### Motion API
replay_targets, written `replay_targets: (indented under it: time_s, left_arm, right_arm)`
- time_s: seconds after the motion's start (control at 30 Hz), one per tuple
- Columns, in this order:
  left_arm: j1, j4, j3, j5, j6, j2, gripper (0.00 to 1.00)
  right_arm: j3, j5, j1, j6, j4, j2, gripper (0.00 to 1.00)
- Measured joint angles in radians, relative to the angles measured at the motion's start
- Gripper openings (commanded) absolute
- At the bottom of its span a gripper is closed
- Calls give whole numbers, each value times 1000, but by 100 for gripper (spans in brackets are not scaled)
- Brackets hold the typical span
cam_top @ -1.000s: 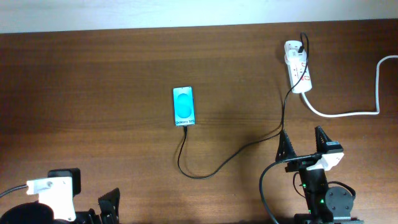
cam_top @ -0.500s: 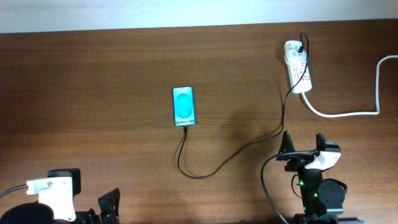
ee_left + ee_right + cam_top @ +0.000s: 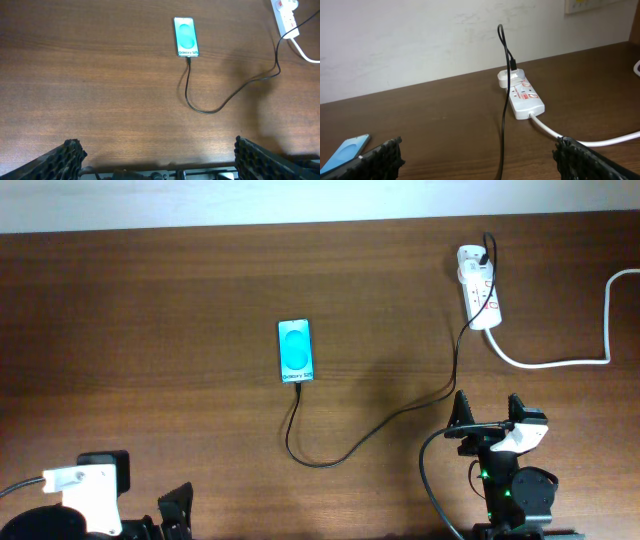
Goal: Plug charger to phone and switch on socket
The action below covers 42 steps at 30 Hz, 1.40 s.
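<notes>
The phone [image 3: 295, 350] lies flat mid-table, cyan screen up; it also shows in the left wrist view [image 3: 186, 43] and at the right wrist view's lower left [image 3: 345, 152]. The black charger cable [image 3: 400, 415] runs from the phone's near end, loops, and rises to the adapter on the socket [image 3: 478, 300], a white power strip at the back right, also in the right wrist view [image 3: 522, 97]. The cable tip sits at the phone's bottom edge [image 3: 189, 58]. My right gripper [image 3: 487, 412] is open and empty at the front right. My left gripper [image 3: 160, 160] is open and empty at the front left.
The strip's thick white cord [image 3: 570, 360] curves right and up off the table's right edge. A pale wall [image 3: 420, 40] stands behind the table's far edge. Bare wood surrounds the phone.
My right gripper drew back toward the front edge and turned between one second ago and half a second ago; since then nothing moved. Phone, cable and strip stay put.
</notes>
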Motion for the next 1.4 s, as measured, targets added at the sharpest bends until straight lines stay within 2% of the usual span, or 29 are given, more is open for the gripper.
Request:
replay_targets:
  time_s: [0.23, 0.37, 0.43, 0.5, 0.6, 0.63, 0.73, 0.87, 1.17, 1.4]
  left_arm:
    - [0, 3, 0, 0, 0, 0, 99]
    - [45, 188, -44, -53, 13, -100, 99]
    - [72, 296, -126, -74, 40, -261, 99]
    - [98, 437, -294, -82, 66, -395, 99]
    - [118, 616, -510, -87, 90, -457, 99]
    - [134, 746, -664, -90, 93, -488, 99]
    - [165, 972, -929, -71, 94, -585, 99]
    - [172, 1113, -1171, -52, 94, -695, 99]
    - [172, 1441, -1464, -44, 185, -698, 99]
    - [172, 1559, -1532, -60, 191, -698, 99]
  right_arm:
    - [0, 0, 0, 0, 0, 0, 98]
    - [0, 0, 0, -1, 0, 0, 98]
    - [0, 0, 0, 0, 0, 0, 98]
    - [0, 0, 1, 0, 0, -1, 98]
    - [0, 0, 1, 0, 0, -1, 98]
    - [0, 0, 1, 0, 0, -1, 98]
    - [0, 0, 1, 0, 0, -1, 98]
    - [0, 0, 1, 0, 0, -2, 98]
    - [0, 0, 1, 0, 0, -2, 98]
    - [0, 0, 1, 0, 0, -2, 98]
